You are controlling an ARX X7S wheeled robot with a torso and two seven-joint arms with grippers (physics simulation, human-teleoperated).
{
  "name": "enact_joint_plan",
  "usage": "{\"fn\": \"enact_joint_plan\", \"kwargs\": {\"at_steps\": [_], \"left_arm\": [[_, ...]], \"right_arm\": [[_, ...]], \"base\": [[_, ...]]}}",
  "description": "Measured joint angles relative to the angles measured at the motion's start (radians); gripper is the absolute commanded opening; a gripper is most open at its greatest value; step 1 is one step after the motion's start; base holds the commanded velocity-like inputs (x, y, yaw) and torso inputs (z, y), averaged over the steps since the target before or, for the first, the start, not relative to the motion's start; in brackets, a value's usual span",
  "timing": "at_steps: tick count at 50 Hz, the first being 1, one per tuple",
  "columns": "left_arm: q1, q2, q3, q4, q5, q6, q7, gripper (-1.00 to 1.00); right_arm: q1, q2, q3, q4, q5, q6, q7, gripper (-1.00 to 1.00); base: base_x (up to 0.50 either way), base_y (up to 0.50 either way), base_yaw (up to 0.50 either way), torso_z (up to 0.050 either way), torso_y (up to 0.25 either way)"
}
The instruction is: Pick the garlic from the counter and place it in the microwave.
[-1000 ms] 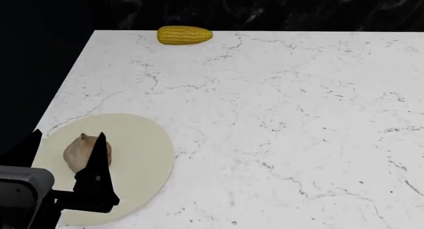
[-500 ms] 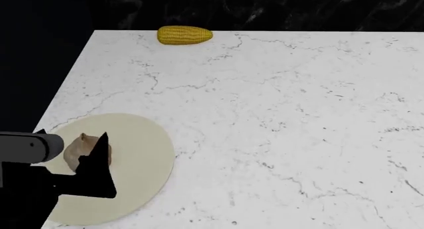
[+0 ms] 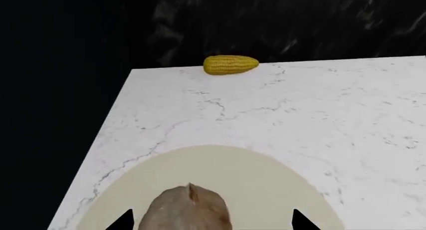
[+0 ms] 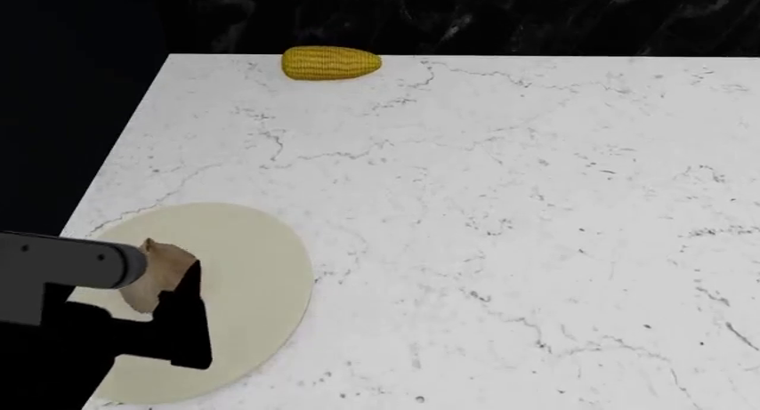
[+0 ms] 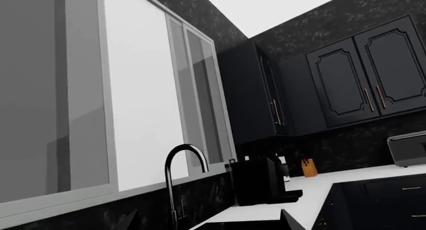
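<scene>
Since half a second ago the left gripper (image 3: 209,221) has shifted slightly to the right over the cream plate (image 4: 255,277), fingers apart astride the garlic (image 3: 188,210), whose tapered tip points up, on the counter (image 4: 475,205).

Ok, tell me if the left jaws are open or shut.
Open: the left gripper shows both tips spread either side of the garlic, with gaps.

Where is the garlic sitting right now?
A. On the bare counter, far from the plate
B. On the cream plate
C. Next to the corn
B: the garlic rests on the plate, between the left gripper's open fingertips, while the corn lies far off at the counter's back edge.
</scene>
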Motion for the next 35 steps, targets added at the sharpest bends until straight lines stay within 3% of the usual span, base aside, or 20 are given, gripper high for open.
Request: {"fn": "enact_joint_plan", "kwargs": {"at_steps": [35], "left_arm": [[-0.062, 0.012, 0.1, -0.252, 0.111, 0.139, 0.065, 1.0]], "right_arm": [[-0.012, 0.053, -0.02, -0.004, -0.005, 0.011, 0.051, 1.0]], "base": [[0.0, 0.0, 0.0, 0.0, 0.0]]}}
